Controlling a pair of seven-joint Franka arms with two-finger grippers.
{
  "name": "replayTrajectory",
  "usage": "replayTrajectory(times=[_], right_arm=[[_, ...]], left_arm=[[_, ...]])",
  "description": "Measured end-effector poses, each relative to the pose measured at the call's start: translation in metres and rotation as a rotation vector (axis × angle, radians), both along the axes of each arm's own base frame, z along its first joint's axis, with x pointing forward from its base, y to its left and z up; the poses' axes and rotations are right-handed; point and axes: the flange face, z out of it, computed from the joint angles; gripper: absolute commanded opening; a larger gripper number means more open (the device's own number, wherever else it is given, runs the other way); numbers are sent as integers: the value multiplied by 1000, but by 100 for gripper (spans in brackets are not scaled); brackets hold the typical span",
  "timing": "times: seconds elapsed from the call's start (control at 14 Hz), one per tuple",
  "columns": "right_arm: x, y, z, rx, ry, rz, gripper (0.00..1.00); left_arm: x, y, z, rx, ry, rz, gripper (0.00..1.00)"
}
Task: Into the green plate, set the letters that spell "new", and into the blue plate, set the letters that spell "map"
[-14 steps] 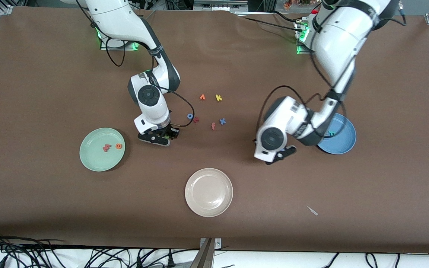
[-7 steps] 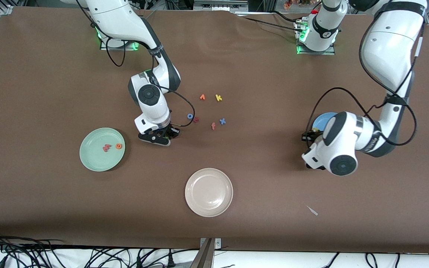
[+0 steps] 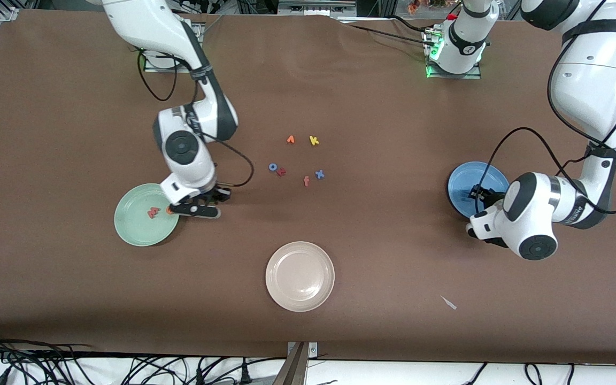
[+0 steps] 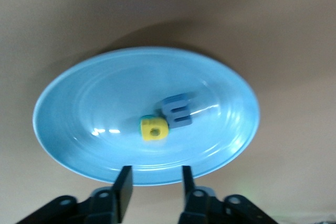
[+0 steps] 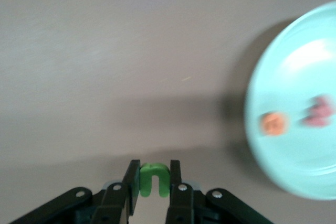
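My right gripper [image 5: 153, 179] is shut on the green "n" [image 5: 154, 178], just above the table beside the green plate [image 3: 137, 224]. On that plate lie the orange "e" [image 5: 274, 123] and the salmon "w" [image 5: 317, 114]. At the left arm's end of the table, my left gripper [image 4: 155, 186] hangs open and empty over the rim of the blue plate [image 4: 84, 108]. The yellow "a" [image 4: 154, 128] and the blue "m" [image 4: 177, 111] rest in the blue plate. A sliver of teal [image 4: 148, 118] shows against the "a".
Loose letters lie mid-table: an orange one [image 3: 290, 139], a yellow "k" [image 3: 314, 140], a blue "o" [image 3: 272, 167], a red one [image 3: 282, 171], a salmon "f" [image 3: 306, 181] and a blue "x" [image 3: 319, 174]. A cream plate [image 3: 300, 276] sits nearer the front camera, and a white scrap [image 3: 448, 302] lies near it.
The right gripper shut on the green "n" and carried it toward the green plate. The left arm swung from mid-table to the blue plate and opened its fingers there.
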Motion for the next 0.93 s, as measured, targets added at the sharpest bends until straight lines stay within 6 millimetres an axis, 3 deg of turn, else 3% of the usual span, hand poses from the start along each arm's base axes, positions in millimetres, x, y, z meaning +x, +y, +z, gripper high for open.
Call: replayTrajectory(times=[0.21,0.36,0.64,0.78,0.93], right_arm=[[20,-73,17,-56,36,110,30],[22,-109,14,-68,63,109,30],[11,-133,-5,-9,112,67,55],[12,-141,-6,-4,114,61,58],[13,-141,-4,-2,110,63,61]], left_arm=[[5,9,10,-20,-15,-12,100],[11,11,26,-16,-23,-5,100],[27,25,74,20,-101,54,100],[30,35,117,41,-190,104,100],[19,48,164,45,-314,151,100]])
